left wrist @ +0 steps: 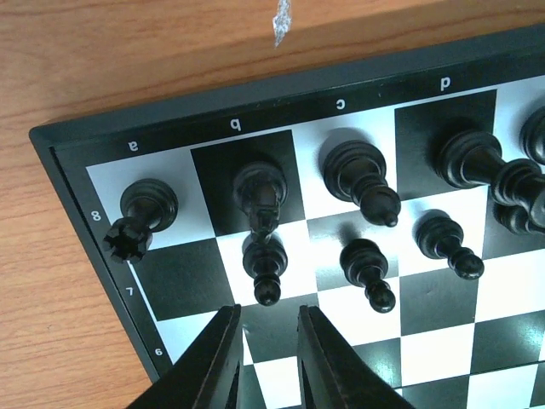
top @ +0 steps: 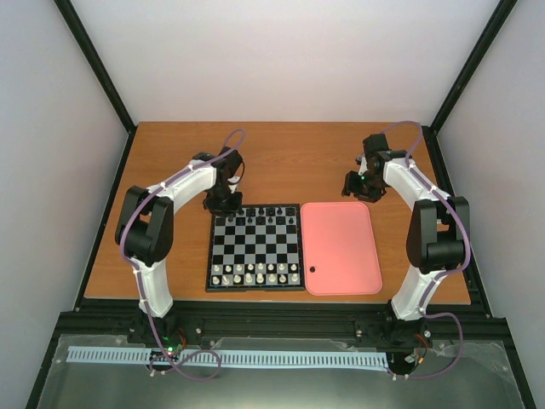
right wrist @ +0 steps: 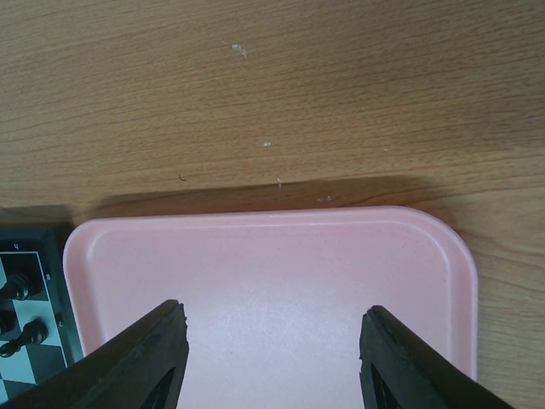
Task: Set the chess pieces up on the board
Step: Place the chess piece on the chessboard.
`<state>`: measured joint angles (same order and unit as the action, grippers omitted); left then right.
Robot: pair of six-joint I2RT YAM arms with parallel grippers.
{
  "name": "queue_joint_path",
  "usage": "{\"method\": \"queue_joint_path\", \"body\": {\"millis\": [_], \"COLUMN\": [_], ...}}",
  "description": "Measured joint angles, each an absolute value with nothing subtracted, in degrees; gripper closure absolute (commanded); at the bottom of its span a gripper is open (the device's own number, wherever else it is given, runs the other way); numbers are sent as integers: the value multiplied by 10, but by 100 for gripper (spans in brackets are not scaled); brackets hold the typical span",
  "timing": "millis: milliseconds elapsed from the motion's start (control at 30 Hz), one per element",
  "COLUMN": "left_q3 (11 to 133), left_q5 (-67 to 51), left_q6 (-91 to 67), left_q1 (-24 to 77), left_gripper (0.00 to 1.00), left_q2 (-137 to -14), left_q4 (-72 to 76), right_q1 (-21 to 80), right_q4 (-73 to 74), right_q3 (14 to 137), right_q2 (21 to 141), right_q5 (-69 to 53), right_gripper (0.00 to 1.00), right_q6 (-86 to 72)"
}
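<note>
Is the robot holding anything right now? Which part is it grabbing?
Nothing is held. The left gripper is slightly open and empty, just short of a black pawn on the board; the right gripper hangs open and empty over the pink tray.

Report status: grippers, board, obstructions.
Left gripper open, empty, over black-and-white chequered chessboard. Right gripper open, empty, above pink rounded tray. Small black chess pieces upright; a7 bare. Nothing obstructing.

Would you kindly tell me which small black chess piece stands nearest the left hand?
The small black pawn on b7, directly ahead of the left hand; the other pawns stand farther right.
</note>
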<state>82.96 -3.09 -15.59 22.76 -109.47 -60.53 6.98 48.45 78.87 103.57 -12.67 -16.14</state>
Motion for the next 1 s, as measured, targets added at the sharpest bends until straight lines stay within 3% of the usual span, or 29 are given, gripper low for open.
{"method": "queue_joint_path", "body": {"millis": [700,1000], "left_q3": [830,830], "left_q5": [-31,-31], "left_q6": [-152,-152], "left_q1": [228,228], "left_gripper": [79,88], "left_q2": [-1119,-1128], "left_q4": [-598,-591], "right_q1": [70,70], "right_q4": [486,486], "right_q3": [789,789], "right_q2": [1036,1036], "right_q5": [-127,-127], "right_gripper": [44,44], "right_q6": [-165,-163]}}
